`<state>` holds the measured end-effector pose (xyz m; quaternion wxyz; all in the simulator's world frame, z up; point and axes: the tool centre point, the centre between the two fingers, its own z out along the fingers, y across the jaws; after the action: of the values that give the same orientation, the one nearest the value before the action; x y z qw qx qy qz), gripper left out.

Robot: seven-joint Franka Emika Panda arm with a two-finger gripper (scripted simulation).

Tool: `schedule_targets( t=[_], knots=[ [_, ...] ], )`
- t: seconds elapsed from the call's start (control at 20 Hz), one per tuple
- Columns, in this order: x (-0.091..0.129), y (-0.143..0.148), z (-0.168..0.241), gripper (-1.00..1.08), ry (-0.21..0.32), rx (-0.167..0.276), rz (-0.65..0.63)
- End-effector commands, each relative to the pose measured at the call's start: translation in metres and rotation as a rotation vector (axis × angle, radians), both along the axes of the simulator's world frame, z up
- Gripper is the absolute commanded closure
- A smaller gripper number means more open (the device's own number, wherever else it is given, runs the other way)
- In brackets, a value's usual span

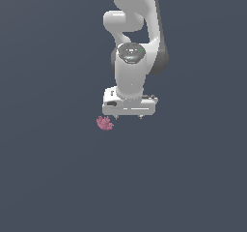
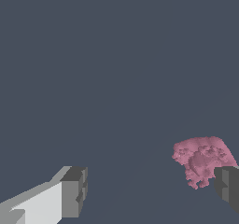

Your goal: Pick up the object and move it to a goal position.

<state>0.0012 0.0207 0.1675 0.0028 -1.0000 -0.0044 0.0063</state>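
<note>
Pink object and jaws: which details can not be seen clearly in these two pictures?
- Exterior view: the pink object is too small to show its shape in detail; the gripper fingertips are nearly hidden under the white hand.
- Wrist view: one finger is cut off by the frame edge and covers part of the object; contact cannot be judged.
- No goal marker shows in either view.

The only non-task item in view is the ground surface (image 1: pixel 53 178), a flat, uniform dark blue-grey plane extending beneath and around the end effector on all sides to every edge of the exterior view. The wrist view shows the same surface (image 2: pixel 107 69) below the end effector, plain and unmarked, with no visible seam, texture or border.
</note>
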Motion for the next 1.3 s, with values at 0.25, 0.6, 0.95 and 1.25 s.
schedule_targets(
  t=[0.25, 0.6, 0.95, 1.25],
  knots=[
    [-0.001, -0.006, 0.006, -0.92, -0.002, 0.01, -0.029],
    [-0.001, -0.01, 0.011, -0.92, -0.004, 0.02, -0.059],
    [-0.003, -0.018, 0.005, -0.92, -0.006, 0.018, -0.022],
    [-0.006, -0.033, -0.007, -0.92, -0.008, 0.014, 0.048]
  ],
)
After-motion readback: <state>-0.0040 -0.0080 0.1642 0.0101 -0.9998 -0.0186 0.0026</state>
